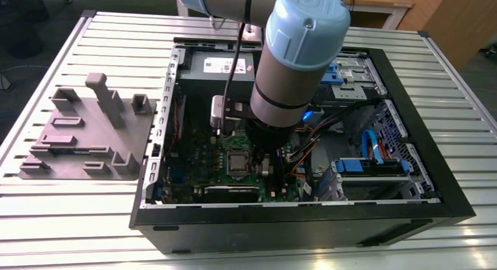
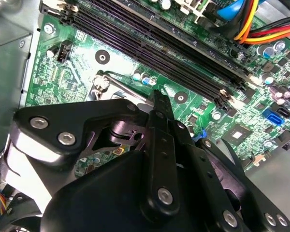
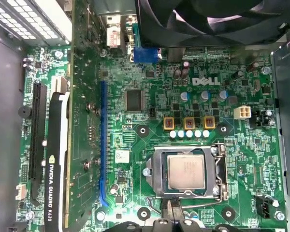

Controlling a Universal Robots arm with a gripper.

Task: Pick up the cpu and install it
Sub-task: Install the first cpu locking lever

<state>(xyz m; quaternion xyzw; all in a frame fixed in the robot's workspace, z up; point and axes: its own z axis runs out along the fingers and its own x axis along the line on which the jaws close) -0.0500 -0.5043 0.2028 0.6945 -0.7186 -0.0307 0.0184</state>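
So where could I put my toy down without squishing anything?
The slatted table has bare strips in front of the computer case and on the exterior view's left, around the grey holder tray. Inside the case it is crowded: the green board, the cpu in its socket, cables and the arm.

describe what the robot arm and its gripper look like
In the exterior view the arm is a thick grey cylinder with pale blue rounded joint caps, a black band ringing its lower part, and a black cable running down its side. In the second wrist view the gripper is matte black, built from flat linkage plates joined by silver screws, tapering to narrow black fingers.
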